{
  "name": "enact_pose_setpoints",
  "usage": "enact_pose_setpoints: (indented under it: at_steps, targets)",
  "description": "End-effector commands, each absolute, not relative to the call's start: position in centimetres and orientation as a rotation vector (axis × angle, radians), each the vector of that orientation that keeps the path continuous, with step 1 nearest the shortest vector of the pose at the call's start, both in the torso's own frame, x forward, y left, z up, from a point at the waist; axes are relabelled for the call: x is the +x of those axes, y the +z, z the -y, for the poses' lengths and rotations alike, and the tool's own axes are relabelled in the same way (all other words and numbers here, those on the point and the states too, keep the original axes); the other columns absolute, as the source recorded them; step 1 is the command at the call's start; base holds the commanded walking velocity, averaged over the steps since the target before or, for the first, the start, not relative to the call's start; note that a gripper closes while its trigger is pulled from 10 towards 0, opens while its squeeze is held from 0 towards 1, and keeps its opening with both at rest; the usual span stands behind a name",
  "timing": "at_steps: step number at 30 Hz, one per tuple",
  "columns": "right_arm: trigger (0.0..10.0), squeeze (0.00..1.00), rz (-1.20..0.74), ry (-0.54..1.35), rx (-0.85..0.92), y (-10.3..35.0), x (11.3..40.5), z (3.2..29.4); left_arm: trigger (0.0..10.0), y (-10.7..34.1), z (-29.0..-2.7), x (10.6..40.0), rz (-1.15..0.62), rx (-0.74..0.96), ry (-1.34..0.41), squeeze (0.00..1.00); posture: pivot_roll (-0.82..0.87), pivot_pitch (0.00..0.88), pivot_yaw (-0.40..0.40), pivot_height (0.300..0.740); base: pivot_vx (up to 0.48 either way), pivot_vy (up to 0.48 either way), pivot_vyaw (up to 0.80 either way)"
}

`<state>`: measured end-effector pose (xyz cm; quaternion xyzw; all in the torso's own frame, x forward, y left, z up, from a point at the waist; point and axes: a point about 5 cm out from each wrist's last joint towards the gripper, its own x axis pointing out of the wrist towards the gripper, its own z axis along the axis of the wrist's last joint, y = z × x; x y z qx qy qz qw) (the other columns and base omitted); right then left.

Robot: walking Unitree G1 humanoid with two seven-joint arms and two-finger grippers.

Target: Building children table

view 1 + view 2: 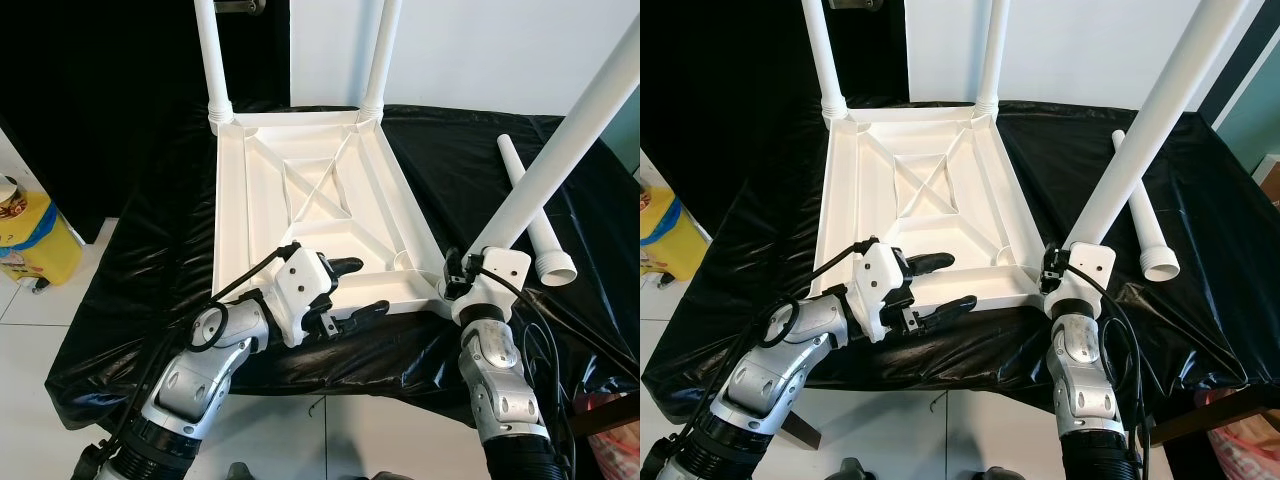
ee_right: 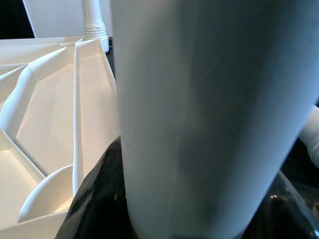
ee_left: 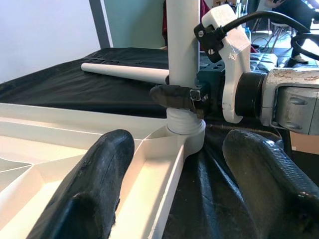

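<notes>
The white tabletop (image 1: 232, 210) lies upside down on a black-draped table. Two white legs (image 1: 210, 60) (image 1: 383, 50) stand upright in its far corners. A third leg (image 1: 560, 150) rises tilted from the near right corner socket (image 3: 187, 137), and my right gripper (image 1: 462, 275) is shut on its base, with dark fingers (image 2: 94, 199) on either side of the tube (image 2: 199, 114). My left gripper (image 1: 365, 288) is open, one finger (image 3: 99, 189) inside the tabletop's near rim and the other (image 3: 269, 179) outside it. A fourth leg (image 1: 530, 205) lies loose on the cloth to the right.
The black cloth (image 1: 150, 250) hangs over the table's front edge just below my arms. A yellow container (image 1: 30, 235) stands on the tiled floor to the left. A pink bag (image 1: 610, 420) sits low at the right. A white wall is behind.
</notes>
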<state>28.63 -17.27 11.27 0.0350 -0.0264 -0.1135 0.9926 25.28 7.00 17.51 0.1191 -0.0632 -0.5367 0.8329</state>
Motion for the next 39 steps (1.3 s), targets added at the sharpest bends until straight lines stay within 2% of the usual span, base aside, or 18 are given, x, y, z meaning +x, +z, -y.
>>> enact_pose_setpoints:
  at_steps: [1, 3, 4, 5, 14, 15, 16, 17, 23, 26, 39]
  targets:
    - [10.0, 0.00, -0.059, -0.224, 0.042, 8.8, 27.8, 17.7, 10.0, 17.4, -6.7, 25.1, 0.132, 0.248, -1.149, 0.00, 0.00, 0.055, -0.069, 0.740, 0.000, 0.000, 0.00]
    - [10.0, 0.00, -0.052, -0.210, 0.034, 8.9, 27.8, 17.8, 10.0, 17.4, -6.7, 25.1, 0.134, 0.249, -1.149, 0.00, 0.00, 0.051, -0.070, 0.740, 0.000, 0.000, 0.00]
    - [10.0, 0.32, -0.051, -0.204, 0.030, 9.0, 27.8, 17.9, 10.0, 17.4, -6.7, 25.2, 0.134, 0.250, -1.149, 0.00, 0.00, 0.051, -0.070, 0.740, 0.000, 0.000, 0.00]
    - [10.0, 1.00, -0.047, -0.195, 0.028, 9.0, 27.7, 18.1, 10.0, 17.4, -6.7, 25.2, 0.135, 0.252, -1.149, 0.00, 0.00, 0.048, -0.070, 0.740, 0.000, 0.000, 0.00]
    - [10.0, 1.00, -0.011, -0.139, 0.006, 9.0, 27.0, 19.4, 10.0, 17.2, -6.7, 25.1, 0.135, 0.256, -1.148, 0.00, 0.00, 0.027, -0.064, 0.740, 0.000, 0.000, 0.00]
    - [10.0, 0.84, -0.006, -0.109, 0.011, 9.0, 26.8, 19.6, 10.0, 17.2, -6.7, 25.1, 0.136, 0.257, -1.148, 0.00, 0.00, 0.024, -0.058, 0.740, 0.000, 0.000, 0.00]
    - [10.0, 0.84, -0.006, -0.109, 0.011, 9.0, 26.8, 19.6, 10.0, 17.2, -6.7, 25.1, 0.136, 0.257, -1.148, 0.00, 0.00, 0.024, -0.058, 0.740, 0.000, 0.000, 0.00]
    - [10.0, 0.00, 0.009, -0.067, 0.007, 9.2, 26.6, 19.9, 10.0, 17.2, -6.8, 25.1, 0.133, 0.263, -1.151, 0.00, 0.00, 0.022, -0.051, 0.740, 0.000, 0.000, 0.00]
    - [10.0, 0.00, 0.041, 0.035, 0.000, 9.6, 26.5, 20.5, 10.0, 17.0, -6.8, 25.4, 0.125, 0.277, -1.162, 0.00, -0.02, 0.019, -0.033, 0.740, 0.000, 0.000, 0.00]
    - [10.0, 0.00, 0.089, 0.196, -0.037, 10.7, 26.7, 21.2, 10.0, 16.2, -6.5, 25.8, 0.105, 0.326, -1.189, 0.00, -0.03, 0.010, -0.020, 0.740, 0.000, 0.000, 0.00]
    - [10.0, 0.00, 0.126, 0.351, -0.132, 11.7, 26.9, 21.3, 10.0, 14.5, -4.9, 26.3, 0.076, 0.310, -1.139, 0.00, -0.06, 0.010, 0.004, 0.740, 0.000, 0.000, 0.00]
